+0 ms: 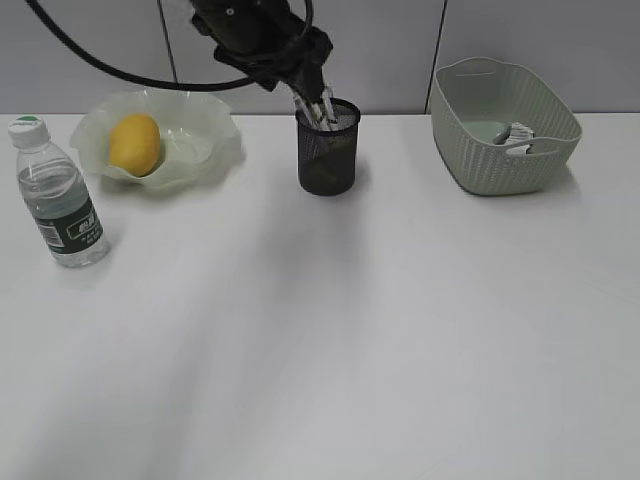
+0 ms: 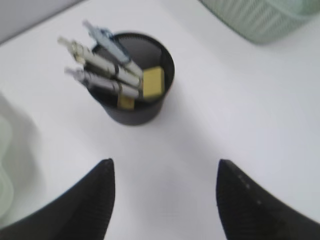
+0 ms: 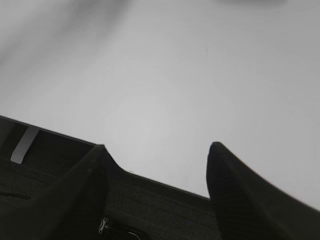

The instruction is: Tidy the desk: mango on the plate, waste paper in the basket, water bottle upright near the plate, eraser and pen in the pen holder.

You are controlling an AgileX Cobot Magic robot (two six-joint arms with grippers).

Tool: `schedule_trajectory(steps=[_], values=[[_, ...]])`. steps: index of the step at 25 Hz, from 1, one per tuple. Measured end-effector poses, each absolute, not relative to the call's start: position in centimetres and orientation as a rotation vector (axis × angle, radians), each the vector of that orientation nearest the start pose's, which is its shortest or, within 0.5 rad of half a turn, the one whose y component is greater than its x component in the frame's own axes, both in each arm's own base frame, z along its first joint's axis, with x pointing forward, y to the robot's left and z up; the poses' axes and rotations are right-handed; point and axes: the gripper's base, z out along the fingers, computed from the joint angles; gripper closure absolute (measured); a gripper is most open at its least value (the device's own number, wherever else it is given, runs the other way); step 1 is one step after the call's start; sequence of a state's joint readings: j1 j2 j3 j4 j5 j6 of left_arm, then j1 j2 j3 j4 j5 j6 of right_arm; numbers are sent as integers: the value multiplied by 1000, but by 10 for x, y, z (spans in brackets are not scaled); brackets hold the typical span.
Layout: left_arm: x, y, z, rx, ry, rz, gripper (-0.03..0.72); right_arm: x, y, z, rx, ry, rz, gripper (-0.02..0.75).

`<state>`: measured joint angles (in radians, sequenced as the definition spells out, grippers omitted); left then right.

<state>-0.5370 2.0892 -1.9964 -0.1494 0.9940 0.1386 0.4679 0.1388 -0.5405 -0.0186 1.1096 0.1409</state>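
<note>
Pen holder [image 2: 135, 80] at twelve o'clock on the desk [image 1: 330, 340], already stocked: pens [image 2: 102, 70] leaning out toward ten o'clock, yellow eraser [image 2: 152, 82] tucked inside. Left pincer [image 2: 165, 200] released, jaws spread, gripping nothing, hanging just over the cup. Best lifted straight up from here, clear of those slanting pens, so as not to tip the light mesh. Right pincer [image 3: 155, 190] spread wide too, empty, parked at the desk's near edge. Black wire mesh, see-through cylinder. Mango [image 1: 134, 143] smooth and oval in the ruffled translucent plate [image 1: 205, 125] at ten o'clock. Water bottle [image 1: 58, 195] upright, clear plastic, at nine. Waste paper [image 1: 517, 135] crumpled in the ribbed basket [image 1: 490, 160] at two.
</note>
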Motion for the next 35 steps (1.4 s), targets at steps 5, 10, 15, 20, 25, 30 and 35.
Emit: schedule_trajectory(steps=[5, 10, 15, 20, 25, 30, 35], values=[[378, -239, 310, 825, 2622, -327, 202, 10, 4, 285, -359, 2178, 319, 276], [366, -233, 336, 687, 2624, -366, 202, 10, 3, 285, -359, 2178, 319, 279], [352, -225, 360, 653, 2585, -389, 202, 10, 3, 285, -359, 2178, 319, 279], [320, -204, 373, 651, 2592, -352, 207, 10, 3, 285, -359, 2178, 319, 279], [274, -170, 365, 670, 2646, -240, 217, 10, 4, 285, -354, 2177, 322, 260], [222, -132, 358, 687, 2661, -141, 217, 10, 4, 285, -352, 2178, 323, 188], [162, -92, 358, 674, 2595, -119, 217, 11, 2, 285, -351, 2175, 304, 174]])
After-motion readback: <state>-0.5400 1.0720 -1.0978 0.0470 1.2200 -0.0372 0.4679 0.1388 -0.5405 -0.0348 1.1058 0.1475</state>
